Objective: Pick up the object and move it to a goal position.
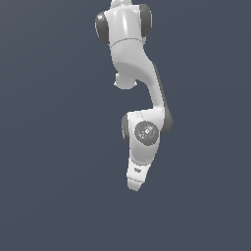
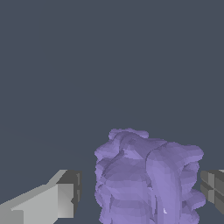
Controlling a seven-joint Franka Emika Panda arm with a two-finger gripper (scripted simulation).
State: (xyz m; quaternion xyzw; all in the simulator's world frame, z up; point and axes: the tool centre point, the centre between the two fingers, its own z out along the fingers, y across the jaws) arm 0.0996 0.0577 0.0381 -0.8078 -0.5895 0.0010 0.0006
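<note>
Hanging nose-down over the flat grey floor, the white arm (image 1: 142, 83) hides whatever lies under its gripper (image 1: 135, 185) in the exterior view; no purple shows there at all. The wrist view tells more. The lavender object (image 2: 146, 179) sits right between the two fingers (image 2: 52, 201), one pad showing on each side of it. The jaws are spread, with a sliver of grey floor visible between the nearer pad and the lump, but no gap showing on the far side, so I cannot say whether anything is being squeezed yet.

As for how it will handle, my guess is that it is light and rigid, a small solid chunk that will not give under pressure. Its surface is all knobs and ridges, which cuts both ways: the bumps offer the pads something to bite on, but a pad landing on a single protruding knob could let the piece twist or pop out. The safest hold looks to be across its broad middle, where the flanks facing each pad seem fullest, low enough that the pads meet the bulk and not the narrower crown. Whether it rests on the floor I cannot tell from here.
</note>
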